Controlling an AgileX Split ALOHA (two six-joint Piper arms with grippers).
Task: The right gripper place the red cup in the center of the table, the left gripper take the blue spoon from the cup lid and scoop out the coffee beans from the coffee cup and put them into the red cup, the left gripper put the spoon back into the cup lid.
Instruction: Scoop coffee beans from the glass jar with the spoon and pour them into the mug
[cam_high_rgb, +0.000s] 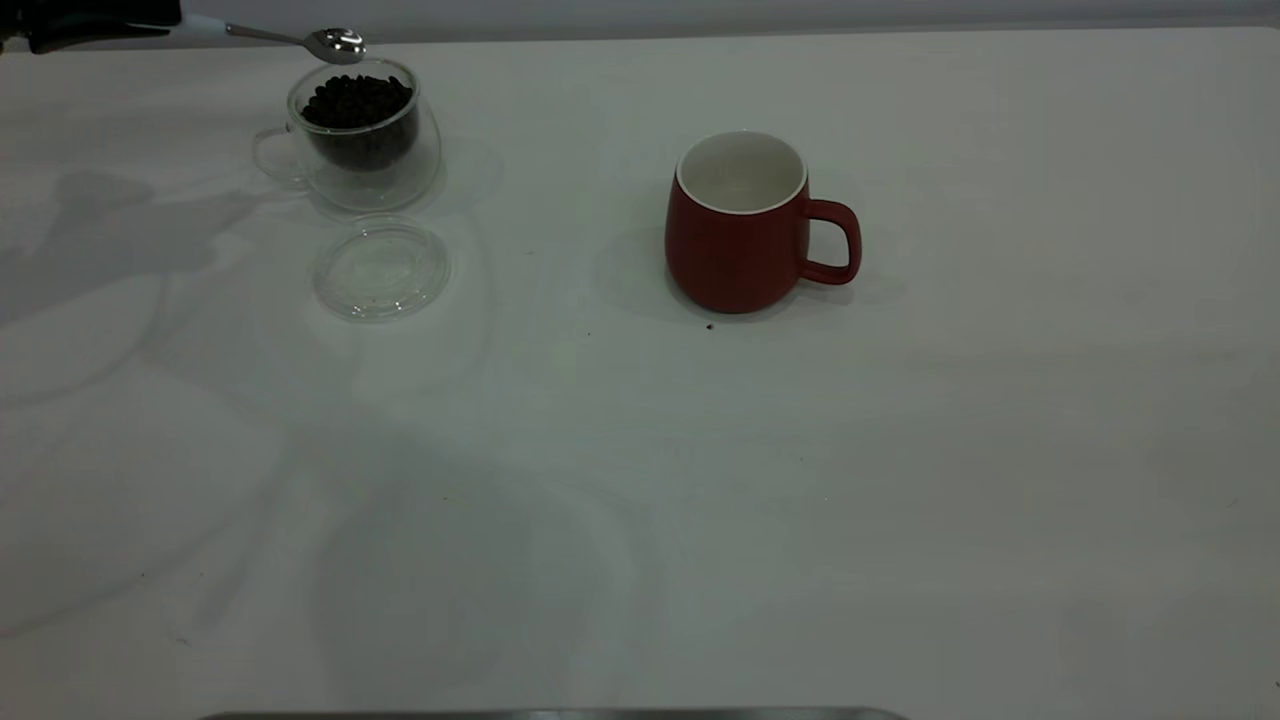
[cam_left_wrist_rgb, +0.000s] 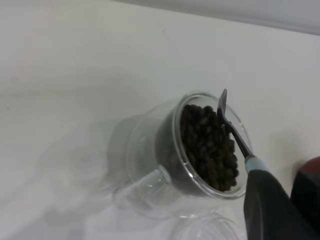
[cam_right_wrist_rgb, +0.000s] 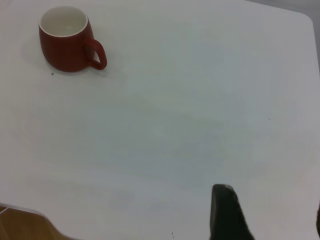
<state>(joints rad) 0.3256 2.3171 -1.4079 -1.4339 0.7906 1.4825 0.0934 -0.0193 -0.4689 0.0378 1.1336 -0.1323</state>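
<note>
The red cup (cam_high_rgb: 738, 228) stands upright and empty near the middle of the table (cam_high_rgb: 640, 520), handle to the right; it also shows in the right wrist view (cam_right_wrist_rgb: 66, 41). The coffee cup (cam_high_rgb: 358, 135) with coffee beans (cam_high_rgb: 356, 101) stands at the far left. The cup lid (cam_high_rgb: 381, 268) lies empty just in front of it. My left gripper (cam_high_rgb: 150, 20) at the top left corner is shut on the blue spoon (cam_high_rgb: 300, 40) by its handle. The spoon's shiny bowl hovers over the cup's far rim, just above the beans (cam_left_wrist_rgb: 207, 145). My right gripper (cam_right_wrist_rgb: 272, 212) is open and empty, far from the red cup.
A few tiny dark specks lie on the table near the red cup's base (cam_high_rgb: 709, 326). A wooden floor corner shows past the table edge in the right wrist view (cam_right_wrist_rgb: 20, 227).
</note>
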